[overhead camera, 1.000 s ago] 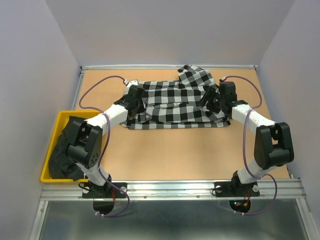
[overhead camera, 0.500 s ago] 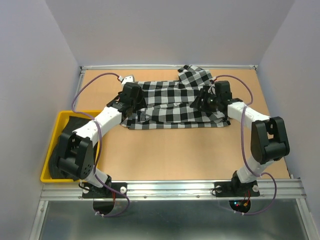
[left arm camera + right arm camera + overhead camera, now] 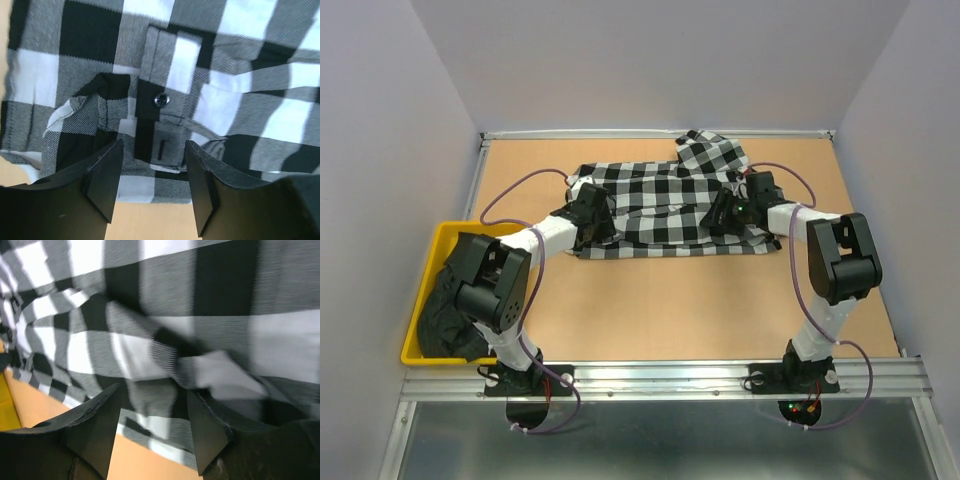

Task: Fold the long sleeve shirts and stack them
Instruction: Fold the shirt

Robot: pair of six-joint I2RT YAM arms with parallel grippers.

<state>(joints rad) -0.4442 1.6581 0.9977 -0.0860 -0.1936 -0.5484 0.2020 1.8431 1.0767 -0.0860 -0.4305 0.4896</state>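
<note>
Noting a release at the left tool: clenched a second ago, now standing spread above a buttoned cuff of the large black-and-white checked cloth shirt, pinching nothing; sliding back toward the surface's near edge at the same time. Seeing the right tool likewise spread, grasping nothing, drifting inward from the shirt's right end over rumpled checks; blurring there, so not telling whether touching the cloth. Judging this as one fold laid down and let go, with a fresh grasp being sought for the next; stacking not yet begun. Finding the checked shirt lying on the light-brown wooden surface toward the far edge, roughly midway between left and right edges; running its long axis left to right, parallel to the far edge; pointing one loose flap toward the far edge, right of centre. Leaving the plain black cloth shirt bunched in the yellow plastic bin beside the surface's left edge.
</note>
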